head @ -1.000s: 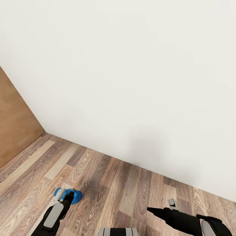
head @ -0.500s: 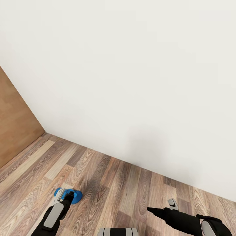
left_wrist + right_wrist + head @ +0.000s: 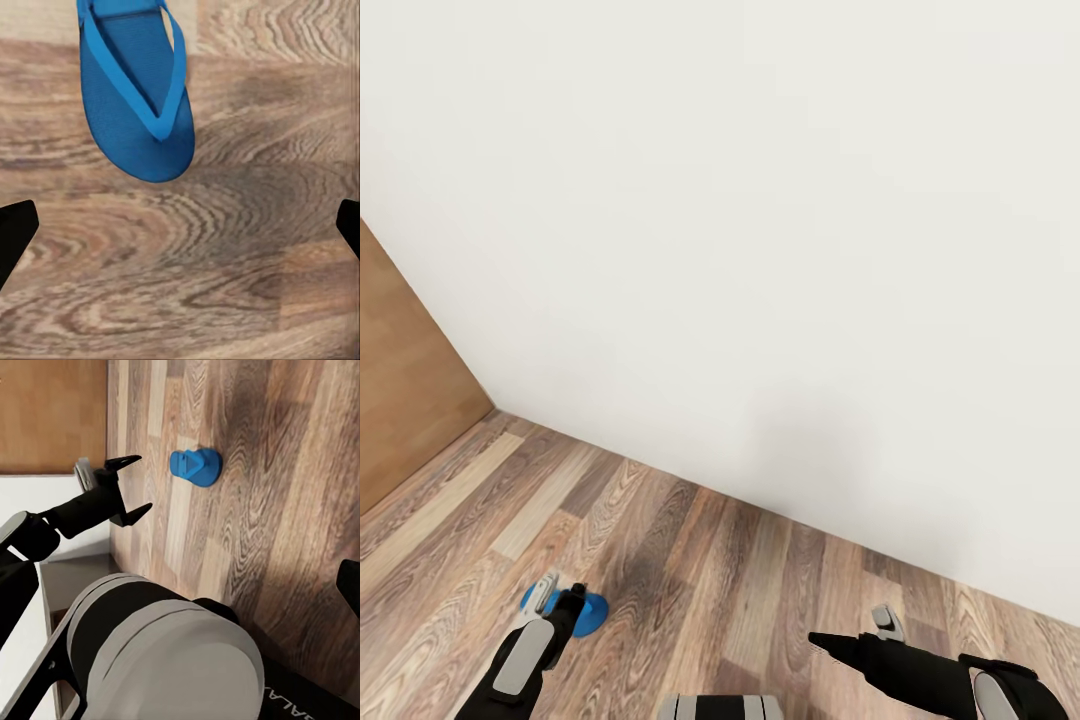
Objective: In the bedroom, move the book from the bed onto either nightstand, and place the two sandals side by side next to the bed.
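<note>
One bright blue sandal (image 3: 135,97) lies flat on the wood-plank floor, straps up. My left gripper (image 3: 180,229) hangs well above the floor a little short of its rounded end, open, with bare floor between its black fingertips (image 3: 15,232). In the head view the sandal (image 3: 588,615) peeks out past the left gripper (image 3: 560,598) at the lower left. The right wrist view shows the sandal (image 3: 195,465) beyond the open left gripper (image 3: 144,482). My right gripper (image 3: 850,630) is held low at the lower right, open and holding nothing. The book, bed and nightstand are out of view.
A plain white wall (image 3: 760,250) stands close ahead and meets the floor (image 3: 740,560) along a slanting line. A brown door (image 3: 400,400) closes the left side. My own grey trunk (image 3: 165,652) sits between the arms.
The whole head picture has slid down slightly, so the camera moved. Both arms hold the same pose and the sandal lies where it was.
</note>
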